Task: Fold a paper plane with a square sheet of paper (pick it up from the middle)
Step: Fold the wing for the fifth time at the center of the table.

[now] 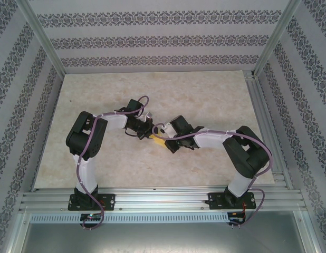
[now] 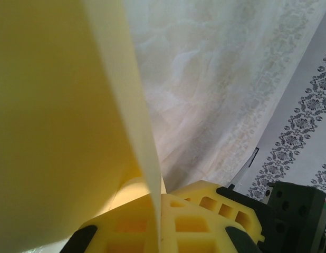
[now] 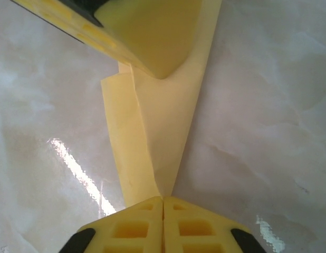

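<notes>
Clamping the paper plane (image 3: 152, 137) over the marble table (image 3: 268, 132) — left fingers (image 2: 197, 224) and right fingers (image 3: 197, 226) alike.

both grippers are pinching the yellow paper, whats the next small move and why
Probably open the right gripper to let go of its end of the paper. The right gripper and left gripper are each shut on an end. The paper is folded narrow, but one flap stands loose beside the crease.
</notes>
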Robot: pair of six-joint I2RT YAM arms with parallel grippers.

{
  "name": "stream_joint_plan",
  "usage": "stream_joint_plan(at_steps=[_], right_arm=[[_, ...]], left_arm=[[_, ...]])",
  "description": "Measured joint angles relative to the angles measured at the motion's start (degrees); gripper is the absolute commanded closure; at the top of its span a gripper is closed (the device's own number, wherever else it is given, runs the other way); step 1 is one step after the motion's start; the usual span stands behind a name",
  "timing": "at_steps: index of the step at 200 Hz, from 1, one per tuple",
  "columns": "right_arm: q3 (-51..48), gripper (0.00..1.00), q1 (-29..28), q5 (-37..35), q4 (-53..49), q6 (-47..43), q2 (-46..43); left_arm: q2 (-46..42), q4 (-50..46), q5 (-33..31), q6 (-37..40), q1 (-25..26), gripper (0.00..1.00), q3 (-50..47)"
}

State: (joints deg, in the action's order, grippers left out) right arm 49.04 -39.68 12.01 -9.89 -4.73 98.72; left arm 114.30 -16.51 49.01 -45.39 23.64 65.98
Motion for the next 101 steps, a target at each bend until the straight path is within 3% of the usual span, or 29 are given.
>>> stream_joint_plan(at_steps=[61,101], right_arm=[[-2.8,0.76,1.7,3.7,2.8,7.0,-5.1],[-6.1,0.84,7.2,13.6,11.7,22.0,-6.5]], left_arm=[[0.0,-1.8,0.0,1.8,-0.2,1.0,0.0],[-0.1,-3.0,0.0,3.5,-0.8,1.0,0.0]])
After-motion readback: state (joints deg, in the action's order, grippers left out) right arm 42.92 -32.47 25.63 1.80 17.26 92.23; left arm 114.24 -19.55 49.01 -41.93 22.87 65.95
